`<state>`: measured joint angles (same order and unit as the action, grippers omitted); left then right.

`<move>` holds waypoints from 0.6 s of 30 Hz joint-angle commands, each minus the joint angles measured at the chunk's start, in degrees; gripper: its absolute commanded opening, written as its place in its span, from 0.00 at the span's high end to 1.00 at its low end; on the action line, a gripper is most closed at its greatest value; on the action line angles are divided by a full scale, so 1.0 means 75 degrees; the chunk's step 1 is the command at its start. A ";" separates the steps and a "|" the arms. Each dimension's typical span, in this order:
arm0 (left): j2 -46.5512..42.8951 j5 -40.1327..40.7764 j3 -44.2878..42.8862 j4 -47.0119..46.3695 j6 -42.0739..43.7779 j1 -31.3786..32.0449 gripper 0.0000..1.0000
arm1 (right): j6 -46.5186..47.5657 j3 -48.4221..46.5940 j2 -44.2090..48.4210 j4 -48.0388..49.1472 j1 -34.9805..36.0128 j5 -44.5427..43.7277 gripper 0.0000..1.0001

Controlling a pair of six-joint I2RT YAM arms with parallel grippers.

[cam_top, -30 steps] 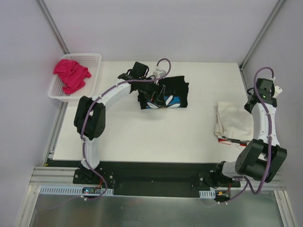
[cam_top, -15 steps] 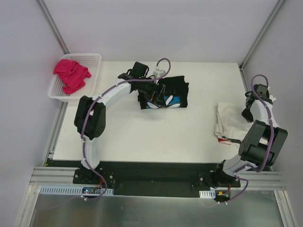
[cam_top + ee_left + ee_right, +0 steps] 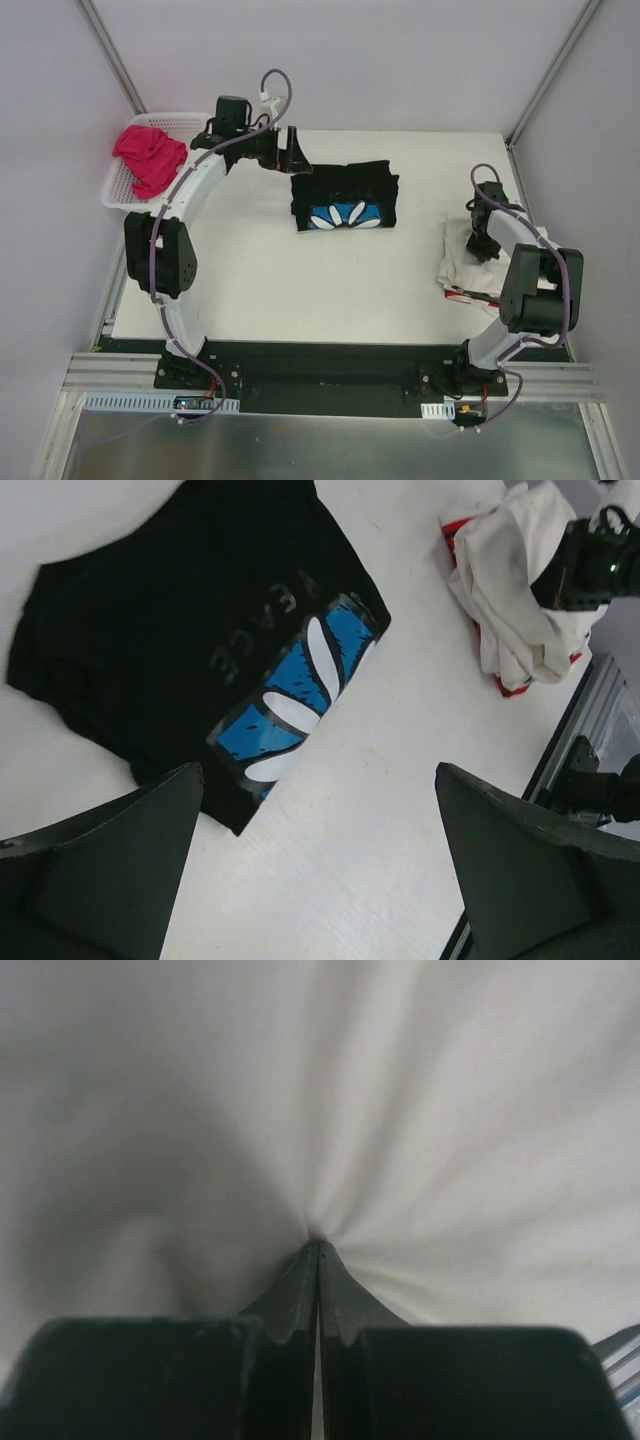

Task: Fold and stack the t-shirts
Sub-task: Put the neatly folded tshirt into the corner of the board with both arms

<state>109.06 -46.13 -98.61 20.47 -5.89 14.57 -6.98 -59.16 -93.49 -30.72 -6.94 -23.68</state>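
Right gripper point(image 3: 318, 1245) is closed on a fold of the cream-white t-shirt point(image 3: 462, 262) at the right edge of the table point(image 3: 300, 290) — the cloth bunches at its tips. Black t-shirt point(image 3: 345, 195) lies folded at the middle rear, and the left gripper point(image 3: 297, 160) hangs wide open near its far left corner. Pink t-shirt point(image 3: 150, 160) sits in the basket point(image 3: 205, 122).

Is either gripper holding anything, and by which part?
Right gripper is shut on the cream tee, pinching a fold of its top cloth. Left gripper is open, empty.
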 commanded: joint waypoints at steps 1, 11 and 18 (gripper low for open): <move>-0.0911 -0.0189 -0.0177 -0.0549 -0.0375 -0.0313 0.01 | -0.0264 0.0492 0.0207 -0.0497 0.0724 0.0485 0.99; -0.1146 -0.0353 0.0468 -0.0994 -0.0515 -0.0466 0.01 | -0.0849 0.0447 0.0056 -0.0393 0.2318 0.1364 0.98; -0.1146 -0.0330 0.0632 -0.1112 -0.0550 -0.0466 0.01 | -0.1167 -0.0596 -0.0834 -0.0065 0.3374 0.1786 0.97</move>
<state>102.06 -46.70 -94.50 14.81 -9.58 11.18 -11.53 -60.71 -95.22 -33.67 14.50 -19.94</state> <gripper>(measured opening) 0.991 0.024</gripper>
